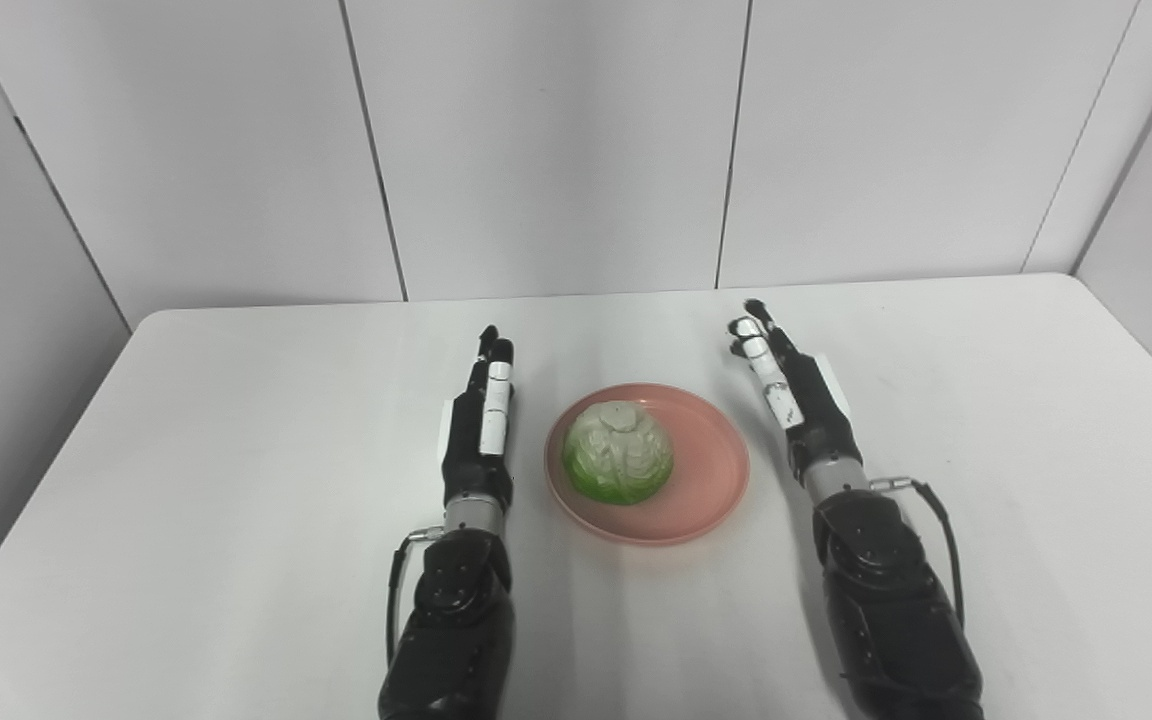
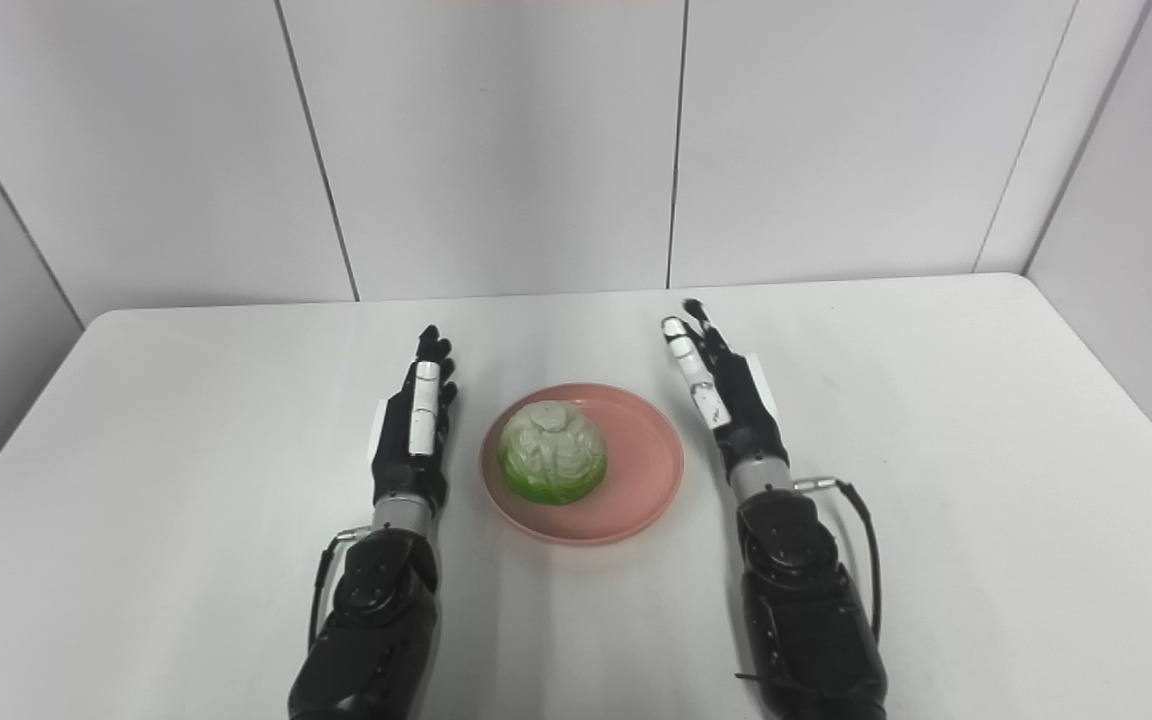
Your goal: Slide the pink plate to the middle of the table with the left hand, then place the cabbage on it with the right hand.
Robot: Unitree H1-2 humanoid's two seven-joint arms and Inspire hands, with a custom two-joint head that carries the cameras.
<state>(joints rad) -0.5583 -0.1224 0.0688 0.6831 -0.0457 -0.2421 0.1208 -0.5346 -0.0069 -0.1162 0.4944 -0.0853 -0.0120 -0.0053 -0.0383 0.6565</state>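
Observation:
The pink plate (image 1: 706, 470) lies in the middle of the white table, with the green and white cabbage (image 1: 618, 452) resting on its left half. My left hand (image 1: 481, 420) stands just left of the plate, fingers stretched forward, open and holding nothing. To the right of the plate my right hand (image 1: 791, 390) is open too, its fingers spread and pointing away from me. Neither hand touches the plate or the cabbage.
The white table (image 1: 236, 480) has rounded far corners and ends at grey panelled walls (image 1: 556, 140) behind and on both sides. Nothing else stands on it.

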